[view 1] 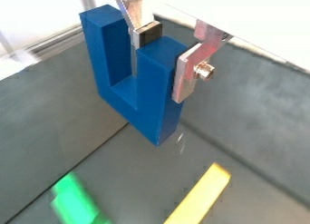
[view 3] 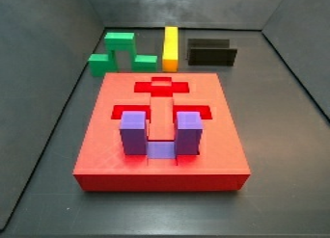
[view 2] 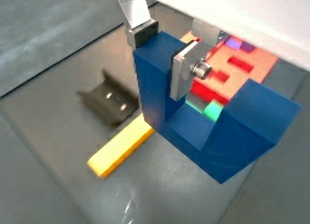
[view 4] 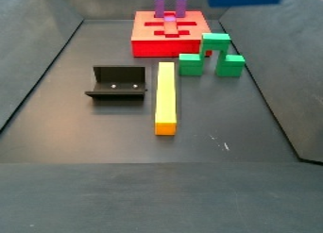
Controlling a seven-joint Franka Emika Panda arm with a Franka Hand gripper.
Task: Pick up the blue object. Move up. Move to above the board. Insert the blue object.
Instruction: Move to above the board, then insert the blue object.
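above the floor, one claw (view 1: 168, 53) pinching one blue object (view 1: 130, 82), one board (view 3: 116, 155) apart.

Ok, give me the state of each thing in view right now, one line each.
tool: shut on one prong of the blue object, raised off the floor
blue object: held, prongs up
board: flat on floor
purple block: seated in board
green block: beside board
yellow bar: flat on floor
fixture: on floor
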